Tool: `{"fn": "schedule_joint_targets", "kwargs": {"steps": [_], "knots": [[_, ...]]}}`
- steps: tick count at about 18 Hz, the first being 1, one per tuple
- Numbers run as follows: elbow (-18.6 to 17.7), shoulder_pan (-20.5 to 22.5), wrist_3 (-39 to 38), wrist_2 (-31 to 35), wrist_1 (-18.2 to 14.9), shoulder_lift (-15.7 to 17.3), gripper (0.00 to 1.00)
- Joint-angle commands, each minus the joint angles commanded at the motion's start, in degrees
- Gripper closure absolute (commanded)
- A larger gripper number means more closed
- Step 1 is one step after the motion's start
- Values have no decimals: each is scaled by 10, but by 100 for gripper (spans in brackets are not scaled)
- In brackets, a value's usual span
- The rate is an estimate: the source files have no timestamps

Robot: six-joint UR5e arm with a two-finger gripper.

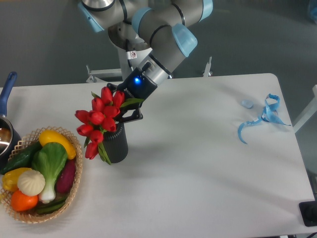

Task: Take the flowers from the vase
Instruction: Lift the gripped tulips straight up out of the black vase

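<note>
Gripper point(125, 110) sits just up and right of the vase point(115, 146), tucked in behind the flowers point(100, 121) at about bud height. Fingers look closed on the bunch's upper stems, but leaves and buds cover the contact, so treat that as a likely grip rather than a confirmed one. The bunch leans up-left off the vase mouth, with a couple of buds drooping down the vase's left side and the lower stems hidden inside the rim; my read is the flowers are not clear of the vase yet. The arm comes in from above-right of the vase, which makes sense: it keeps the wrist away from the wicker basket point(74, 191) of vegetables sitting just left of the vase, and gives a side pinch on the stems instead of crushing the buds from the top. The vase stands upright on the table point(198, 173); nothing holds it down, so friction on the stems could drag or tip it toward the basket during a lift. A straight pull along the stem axis looks safest. Blue ribbon point(262, 119) lies far right of the vase, blue-handled pot point(6, 106) far left, both out of the way.
</note>
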Motion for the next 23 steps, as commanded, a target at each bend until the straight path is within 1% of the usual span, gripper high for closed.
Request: {"fn": "schedule_joint_targets", "kwargs": {"steps": [2, 4, 6, 10, 12, 14, 19, 23], "knots": [[10, 4, -39, -10, 0, 14, 100], [25, 16, -77, -33, 0, 20, 100], [44, 24, -109, -56, 0, 20, 100], [81, 38, -170, -65, 0, 19, 100], [99, 43, -199, -89, 0, 18, 100], [117, 57, -217, -94, 0, 18, 100], [163, 63, -282, -95, 0, 11, 100], [185, 74, -301, -93, 0, -15, 100]]}}
